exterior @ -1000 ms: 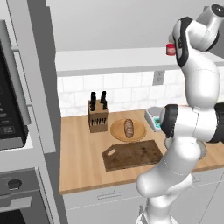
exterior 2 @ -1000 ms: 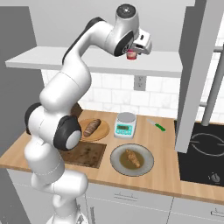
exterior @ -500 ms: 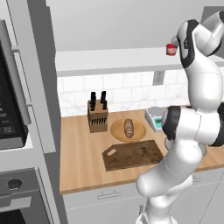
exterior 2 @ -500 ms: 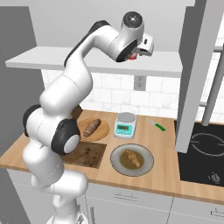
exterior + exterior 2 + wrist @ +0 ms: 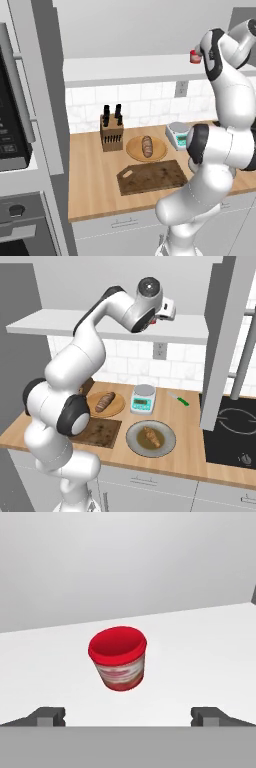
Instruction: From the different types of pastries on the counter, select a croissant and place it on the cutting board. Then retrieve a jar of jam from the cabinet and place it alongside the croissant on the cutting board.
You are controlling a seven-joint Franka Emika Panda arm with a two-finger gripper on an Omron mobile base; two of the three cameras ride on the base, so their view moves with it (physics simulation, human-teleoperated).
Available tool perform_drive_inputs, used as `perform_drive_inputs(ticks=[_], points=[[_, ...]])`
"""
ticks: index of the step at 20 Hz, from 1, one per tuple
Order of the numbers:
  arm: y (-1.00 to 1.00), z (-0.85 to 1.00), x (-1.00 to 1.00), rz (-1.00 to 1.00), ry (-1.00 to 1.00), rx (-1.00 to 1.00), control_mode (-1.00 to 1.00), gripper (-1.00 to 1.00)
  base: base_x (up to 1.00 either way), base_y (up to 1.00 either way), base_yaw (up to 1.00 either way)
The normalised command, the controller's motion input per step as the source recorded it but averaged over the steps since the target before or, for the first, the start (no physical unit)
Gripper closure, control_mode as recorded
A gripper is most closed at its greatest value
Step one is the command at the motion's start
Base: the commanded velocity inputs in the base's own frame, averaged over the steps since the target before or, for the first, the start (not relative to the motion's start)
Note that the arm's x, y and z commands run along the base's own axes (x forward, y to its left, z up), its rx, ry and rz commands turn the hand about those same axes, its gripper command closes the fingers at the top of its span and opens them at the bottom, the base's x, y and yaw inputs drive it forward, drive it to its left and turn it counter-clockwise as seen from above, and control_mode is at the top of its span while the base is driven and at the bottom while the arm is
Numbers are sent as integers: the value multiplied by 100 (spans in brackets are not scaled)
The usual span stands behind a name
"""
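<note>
On the light-tan wooden counter [image 5: 95, 170], from the left base view, we see a dark brown rectangular cutting board [image 5: 152, 177] with its slot handle toward the left, and behind it a round light-wood plate [image 5: 146, 148] holding a dark brown scored loaf [image 5: 147, 146] lying front to back. Up at the white shelf [image 5: 135, 67] sits the small red-lidded jar of jam [image 5: 194, 56].

From the right base view, a grey round plate [image 5: 150, 438] holds the golden-tan lumpy croissant [image 5: 151, 436], lying diagonally.

Through the hand view, the jar stands ahead of our gripper [image 5: 130, 714], its fingers spread wide and apart from it; the label is unreadable.
</note>
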Motion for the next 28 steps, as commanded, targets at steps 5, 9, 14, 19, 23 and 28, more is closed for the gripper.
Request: perform_drive_inputs(ticks=[5, 9, 14, 19, 23, 28], points=[[9, 0, 4, 0, 1, 0, -100, -100, 0, 0, 0], [23, 0, 20, 0, 4, 0, -100, -100, 0, 0, 0], [-21, 0, 33, 0, 9, 0, -100, -100, 0, 0, 0], [-12, 0, 33, 1, 11, 0, -100, -100, 0, 0, 0], [45, 0, 29, 2, 7, 0, -100, -100, 0, 0, 0], [0, 0, 16, 0, 0, 0, -100, -100, 0, 0, 0]])
